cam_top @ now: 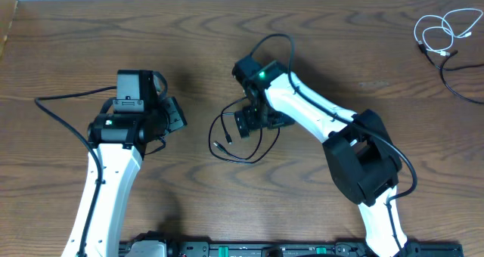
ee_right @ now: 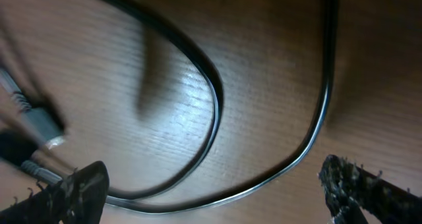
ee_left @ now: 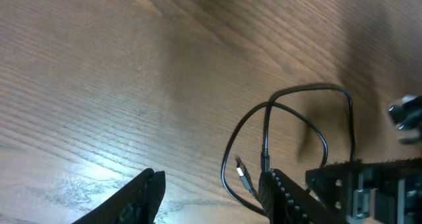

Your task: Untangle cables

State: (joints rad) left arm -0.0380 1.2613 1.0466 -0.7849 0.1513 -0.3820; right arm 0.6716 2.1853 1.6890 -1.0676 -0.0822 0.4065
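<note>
Black cable [ee_right: 327,85] lies looped beneath the wide right hand [ee_right: 217,184]; left hand [ee_left: 212,183] half-open, seemingly empty.

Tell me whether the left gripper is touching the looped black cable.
Apart. The overhead view shows a strip of bare table between the left gripper and the black cable.

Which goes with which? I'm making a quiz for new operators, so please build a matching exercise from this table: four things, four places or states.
Things:
1 white cable
2 black cable
3 left gripper
4 right gripper

Places or states:
A jaws wide open, over the black loop
B far right corner of the table
C looped mid-table
D jaws apart, left of the loop, not touching it

Pairs: 1-B; 2-C; 3-D; 4-A
</note>
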